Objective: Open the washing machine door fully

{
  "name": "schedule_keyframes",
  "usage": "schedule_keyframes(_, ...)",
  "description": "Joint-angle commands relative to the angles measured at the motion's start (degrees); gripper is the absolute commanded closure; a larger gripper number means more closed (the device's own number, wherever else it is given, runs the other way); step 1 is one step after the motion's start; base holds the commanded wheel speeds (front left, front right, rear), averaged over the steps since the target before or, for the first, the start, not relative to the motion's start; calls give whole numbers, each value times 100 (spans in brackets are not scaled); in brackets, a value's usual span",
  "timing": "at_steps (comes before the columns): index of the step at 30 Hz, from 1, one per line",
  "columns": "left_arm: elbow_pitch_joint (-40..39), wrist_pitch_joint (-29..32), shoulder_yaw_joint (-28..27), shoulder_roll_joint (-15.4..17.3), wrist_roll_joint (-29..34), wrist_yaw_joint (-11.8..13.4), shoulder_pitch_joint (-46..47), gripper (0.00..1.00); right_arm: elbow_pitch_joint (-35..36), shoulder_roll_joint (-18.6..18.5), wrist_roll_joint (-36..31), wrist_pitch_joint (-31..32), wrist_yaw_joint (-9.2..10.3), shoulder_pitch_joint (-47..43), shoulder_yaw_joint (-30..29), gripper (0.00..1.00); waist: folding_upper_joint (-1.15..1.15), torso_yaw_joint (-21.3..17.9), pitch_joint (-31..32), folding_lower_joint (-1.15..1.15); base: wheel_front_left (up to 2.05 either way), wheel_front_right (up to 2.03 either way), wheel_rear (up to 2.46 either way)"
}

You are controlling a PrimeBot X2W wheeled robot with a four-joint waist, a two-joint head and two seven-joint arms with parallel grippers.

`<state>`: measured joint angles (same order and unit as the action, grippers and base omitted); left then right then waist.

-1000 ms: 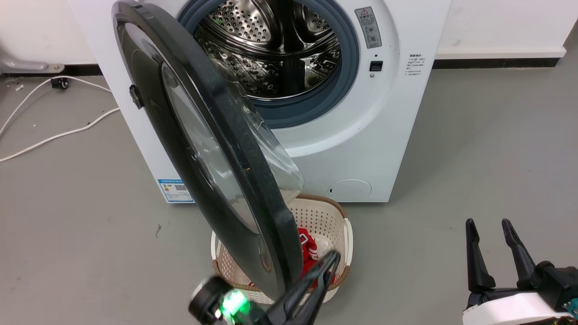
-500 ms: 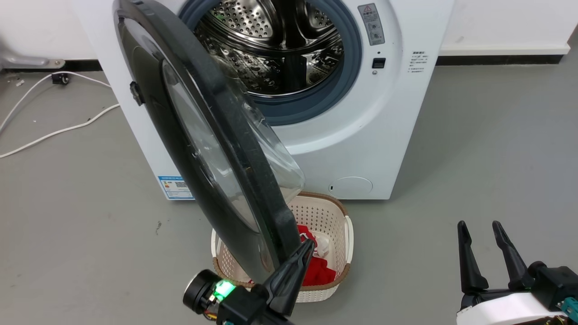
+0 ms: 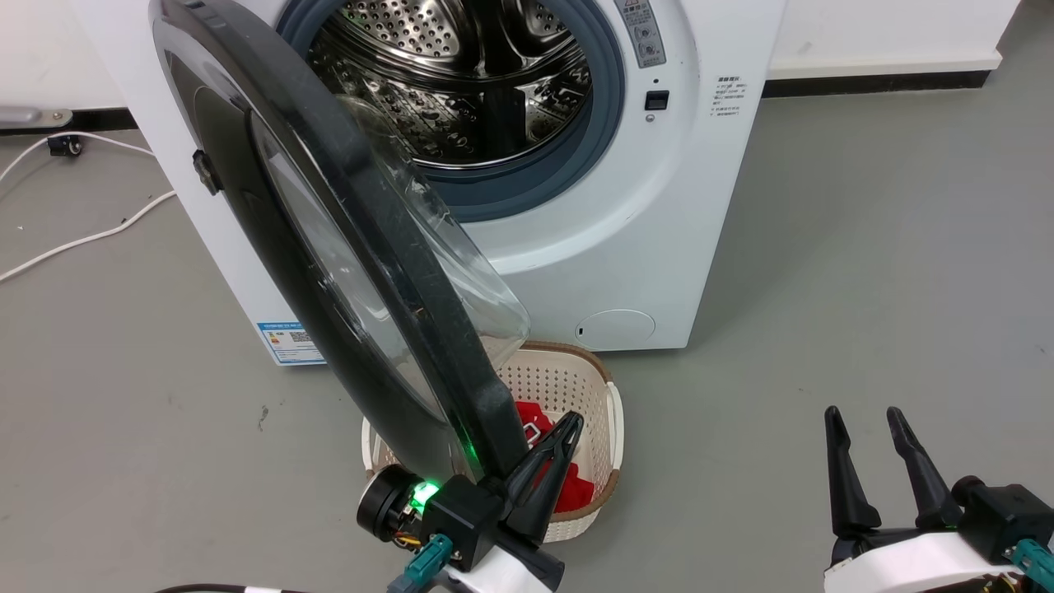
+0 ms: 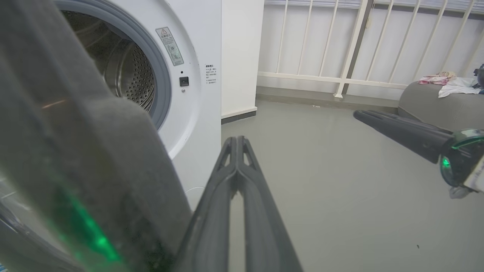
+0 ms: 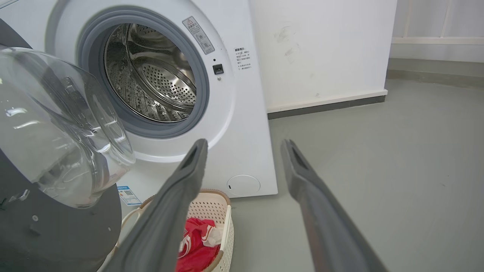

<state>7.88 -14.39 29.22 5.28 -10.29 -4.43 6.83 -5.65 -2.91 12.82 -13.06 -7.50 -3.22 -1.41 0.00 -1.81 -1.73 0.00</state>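
Observation:
The washing machine door [image 3: 346, 247], glossy black with a bulging glass bowl [image 5: 56, 132], stands swung out from the white washing machine [image 3: 659, 231], roughly edge-on to me. The steel drum [image 3: 461, 91] is exposed. My left gripper [image 3: 571, 424] is shut with nothing between its fingers. It lies close against the right side of the door's lower rim [image 4: 94, 170], its fingertips [image 4: 236, 141] pointing toward the machine; I cannot tell whether it touches the rim. My right gripper [image 3: 865, 420] hangs open over bare floor to the right, well away from the door [image 5: 56, 234].
A cream perforated basket [image 3: 605, 412] with red clothes [image 5: 196, 241] sits on the floor under the door's lower edge, in front of the machine. White cables [image 3: 74, 239] run across the floor at the left. Grey floor [image 3: 865, 247] stretches to the right of the machine.
The head camera has moved, shifting the whole picture left. My left gripper has drawn in closer to the door's lower rim. The right gripper keeps its pose.

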Motion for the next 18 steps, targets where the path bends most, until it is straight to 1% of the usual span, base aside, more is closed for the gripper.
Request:
schedule_keyframes(1, 91, -19, -148, 50, -49, 124, 83, 100, -29, 6, 45, 11, 2, 85, 27, 0, 0, -16, 3, 0, 0, 0, 0)
schedule_keyframes(9, 94, -47, -316, 153, -12, 384, -61, 100, -103, 6, 127, 16, 2, 83, 105, 0, 0, 17, 26, 0, 0, 0, 0)
schedule_keyframes(14, -200, -52, -364, 209, 19, 600, -445, 100, -71, 6, 144, -25, 2, 81, 124, 0, 0, 66, 40, 0, 0, 0, 0)
schedule_keyframes(17, -478, -59, -393, 245, 32, 735, -699, 100, -48, 7, 145, -42, 2, 38, 80, 0, 0, 163, 33, 0, 0, 0, 0)
schedule_keyframes(18, -544, -43, -382, 240, -11, 745, -806, 100, -43, 7, 139, -44, 2, 25, 67, 0, 0, 207, 35, 0, 0, 0, 0)
